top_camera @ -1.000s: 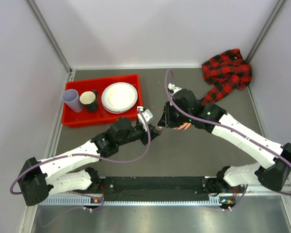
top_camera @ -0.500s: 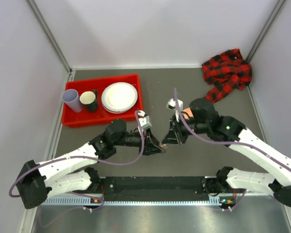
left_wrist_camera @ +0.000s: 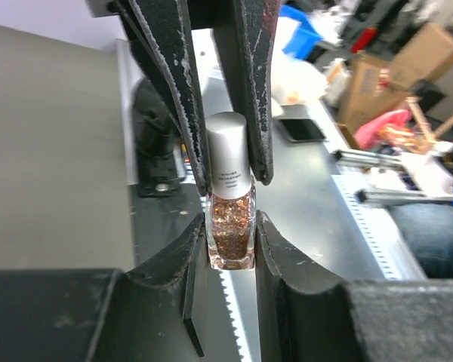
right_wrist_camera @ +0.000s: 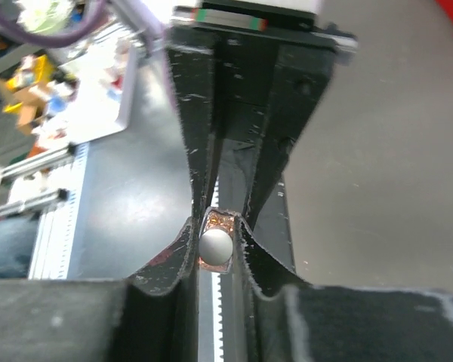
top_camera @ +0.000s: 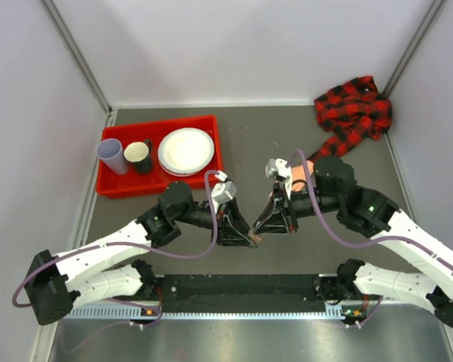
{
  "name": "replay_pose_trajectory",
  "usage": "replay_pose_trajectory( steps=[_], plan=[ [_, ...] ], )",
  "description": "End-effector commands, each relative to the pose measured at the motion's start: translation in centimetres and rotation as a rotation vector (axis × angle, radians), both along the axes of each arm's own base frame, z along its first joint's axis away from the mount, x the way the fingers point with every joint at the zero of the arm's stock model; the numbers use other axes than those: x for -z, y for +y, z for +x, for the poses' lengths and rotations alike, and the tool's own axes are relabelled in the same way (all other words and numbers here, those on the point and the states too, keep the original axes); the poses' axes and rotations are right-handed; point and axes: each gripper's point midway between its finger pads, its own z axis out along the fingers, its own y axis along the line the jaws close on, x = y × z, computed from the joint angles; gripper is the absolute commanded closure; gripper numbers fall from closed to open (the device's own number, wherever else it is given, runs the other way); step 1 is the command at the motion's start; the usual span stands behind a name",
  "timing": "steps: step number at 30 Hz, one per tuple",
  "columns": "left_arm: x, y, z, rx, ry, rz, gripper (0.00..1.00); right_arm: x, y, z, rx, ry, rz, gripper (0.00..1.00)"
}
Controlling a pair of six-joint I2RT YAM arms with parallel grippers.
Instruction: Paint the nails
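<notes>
A small clear polish bottle of copper glitter with a silver cap is held in the air between both grippers. My left gripper is shut on the glass body. My right gripper is shut on the cap, seen end-on in its wrist view. In the top view the left gripper and right gripper meet tip to tip near the table's front. The peach mannequin hand peeks out behind the right arm; its nails are hidden. Its plaid sleeve lies at the back right.
A red tray at the back left holds a white plate, a lilac cup and a dark cup. A black rail runs along the near edge between the arm bases.
Both grippers have moved from beside the mannequin hand toward the near edge, staying tip to tip. The right arm has swung that way too, so another part of the hand shows now.
</notes>
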Motion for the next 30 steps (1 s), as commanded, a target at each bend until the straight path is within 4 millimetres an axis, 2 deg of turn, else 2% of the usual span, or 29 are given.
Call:
replay_pose_trajectory(
  steps=[1, 2, 3, 4, 5, 6, 7, 8, 10, 11, 13, 17, 21, 30],
  plan=[
    [-3.2, -0.6, 3.9, -0.239, -0.244, -0.070, 1.00, 0.3, -0.8, 3.7, 0.237, -0.049, -0.070, 0.76],
    [-2.8, -0.6, 5.1, -0.309, -0.255, -0.047, 1.00, 0.7, -1.0, 4.6, 0.302, -0.018, -0.105, 0.65],
    [-2.5, -0.5, 6.7, -0.393, -0.272, -0.024, 1.00, 1.0, -1.7, 6.5, 0.427, -0.025, -0.146, 0.61],
    [-1.8, -0.1, 8.9, -0.511, -0.312, 0.021, 1.00, 1.1, -2.4, 7.0, 0.507, 0.030, -0.187, 0.59],
    [-1.2, 0.3, 10.3, -0.585, -0.324, 0.057, 1.00, 1.5, -2.8, 8.1, 0.588, 0.058, -0.224, 0.54],
    [-0.6, 0.5, 11.6, -0.647, -0.329, 0.095, 1.00, 2.0, -3.7, 9.4, 0.693, 0.066, -0.261, 0.53],
    [-0.2, 1.2, 13.3, -0.744, -0.348, 0.127, 1.00, 1.7, -3.9, 9.5, 0.745, 0.127, -0.263, 0.52],
    [0.0, 1.4, 13.9, -0.777, -0.353, 0.137, 1.00, 2.3, -4.0, 10.2, 0.797, 0.154, -0.288, 0.51],
    [0.6, 1.6, 14.4, -0.801, -0.364, 0.137, 1.00, 1.7, -3.9, 10.3, 0.843, 0.221, -0.278, 0.50],
    [0.1, 1.5, 14.5, -0.808, -0.368, 0.110, 1.00, 1.6, -4.2, 11.0, 0.897, 0.226, -0.282, 0.50],
    [0.2, 1.4, 14.5, -0.815, -0.360, 0.097, 1.00, 1.0, -3.6, 11.5, 0.922, 0.252, -0.257, 0.50],
    [0.3, 1.5, 14.7, -0.827, -0.358, 0.099, 1.00, 0.5, -2.7, 12.1, 0.913, 0.240, -0.258, 0.49],
    [0.3, 1.5, 14.5, -0.825, -0.355, 0.079, 1.00, -0.3, -1.2, 12.7, 0.886, 0.226, -0.251, 0.54],
    [0.9, 1.4, 14.6, -0.814, -0.368, 0.104, 1.00, -0.1, 0.9, 13.3, 0.832, 0.225, -0.269, 0.57]
  ],
)
